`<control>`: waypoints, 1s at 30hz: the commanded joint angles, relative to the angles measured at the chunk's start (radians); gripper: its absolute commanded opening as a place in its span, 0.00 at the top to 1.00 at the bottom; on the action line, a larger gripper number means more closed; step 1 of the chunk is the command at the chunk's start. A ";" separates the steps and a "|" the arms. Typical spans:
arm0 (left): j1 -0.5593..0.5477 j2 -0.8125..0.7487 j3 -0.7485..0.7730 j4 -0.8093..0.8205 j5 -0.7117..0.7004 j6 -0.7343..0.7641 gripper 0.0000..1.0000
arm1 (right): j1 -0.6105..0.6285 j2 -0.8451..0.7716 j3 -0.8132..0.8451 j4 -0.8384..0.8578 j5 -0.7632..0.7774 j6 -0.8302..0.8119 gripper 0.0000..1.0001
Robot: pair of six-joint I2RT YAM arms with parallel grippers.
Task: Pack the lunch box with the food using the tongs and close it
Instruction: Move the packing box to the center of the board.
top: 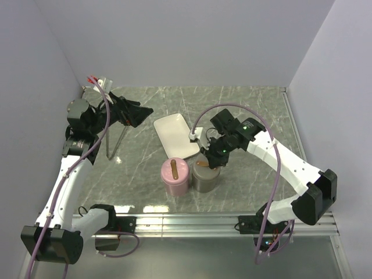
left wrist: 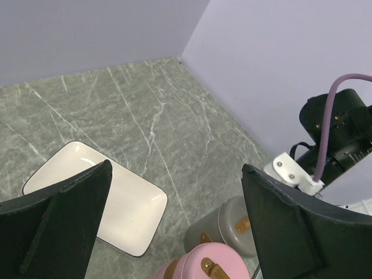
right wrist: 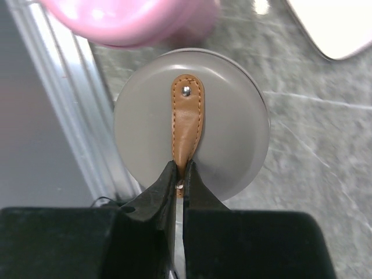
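We found right end effector [right wrist: 180, 174] pinched shut on the brown strap [right wrist: 187, 116] of the grey lid [right wrist: 232, 133], which sat on the lunch box [top: 204, 177] directly beneath | strap axis ran straight ahead of it | left end effector [left wrist: 177, 168] gaped wide, well apart.

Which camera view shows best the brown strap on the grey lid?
The right wrist view: the brown strap sits centred, stitching and rivet clear, the right gripper shut on its end. The top external view shows only a small brown mark; the left wrist view, two small bits.
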 commanded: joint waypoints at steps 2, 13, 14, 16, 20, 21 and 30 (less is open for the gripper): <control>0.003 -0.015 0.040 0.012 0.016 -0.003 0.00 | 0.062 -0.001 -0.067 -0.091 -0.052 0.054 1.00; 0.003 -0.020 0.031 0.005 0.018 0.006 0.01 | 0.094 -0.013 -0.088 -0.059 -0.019 0.098 0.83; 0.003 -0.021 0.029 0.003 0.014 0.014 0.01 | 0.093 -0.012 -0.082 -0.060 -0.019 0.100 0.77; 0.003 -0.023 0.029 -0.006 0.013 0.019 0.01 | 0.093 -0.012 -0.075 -0.060 -0.013 0.105 0.75; 0.003 -0.026 0.029 -0.015 0.011 0.028 0.01 | 0.093 -0.022 -0.041 -0.056 0.014 0.117 0.68; 0.003 -0.026 0.029 -0.015 0.011 0.029 0.00 | 0.091 -0.025 -0.032 -0.052 0.031 0.124 0.66; 0.001 -0.038 0.011 -0.017 0.031 0.040 0.01 | 0.090 -0.056 0.051 -0.068 0.044 0.138 0.60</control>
